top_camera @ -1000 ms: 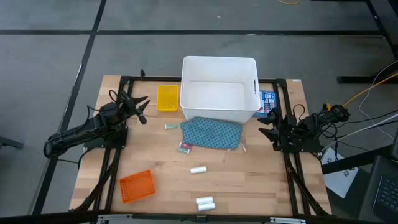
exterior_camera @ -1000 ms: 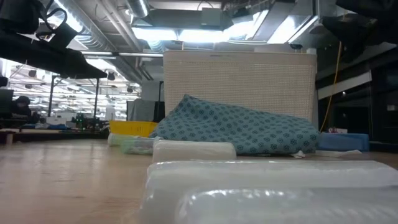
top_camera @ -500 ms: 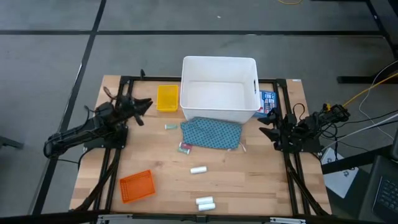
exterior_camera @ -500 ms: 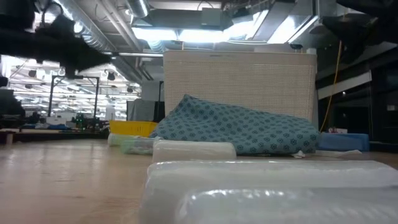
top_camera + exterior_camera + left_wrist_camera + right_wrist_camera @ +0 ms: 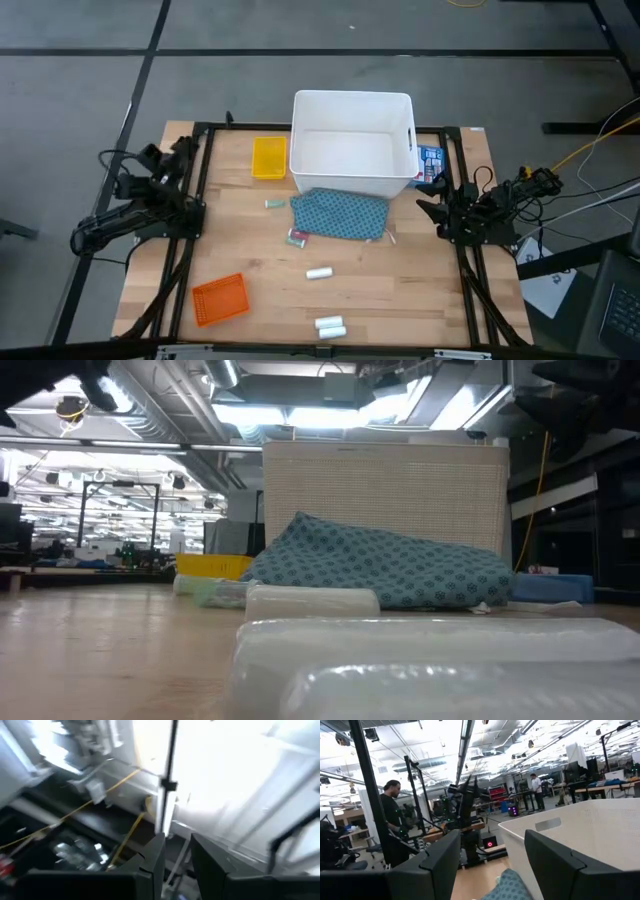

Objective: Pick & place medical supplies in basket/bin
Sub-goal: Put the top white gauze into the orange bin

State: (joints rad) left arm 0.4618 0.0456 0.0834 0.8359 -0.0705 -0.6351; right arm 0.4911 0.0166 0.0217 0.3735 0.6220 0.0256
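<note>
In the high view the white bin [image 5: 352, 140] stands at the far middle of the table. The teal pouch [image 5: 340, 213] lies against its near wall. A green piece [image 5: 274, 203] and a pink-red piece [image 5: 297, 237] lie left of the pouch. One white roll [image 5: 318, 272] lies mid-table, and two more rolls [image 5: 330, 325] lie at the near edge. My left gripper [image 5: 177, 862] is open, drawn back over the table's left edge and pointing up at the ceiling. My right gripper [image 5: 492, 865] is open at the right edge, facing the bin [image 5: 580, 835] and the pouch [image 5: 507, 885].
A yellow tray [image 5: 268, 157] sits left of the bin and an orange tray [image 5: 220, 298] near the table's near left corner. A blue box [image 5: 431, 163] stands right of the bin. People stand in the room beyond the table. Bare wood lies between the pouch and the near rolls.
My left gripper has drawn back from beside the yellow tray toward the table's left edge and has tipped upward, so its view now points at the ceiling. The right arm and all the objects have kept still.
</note>
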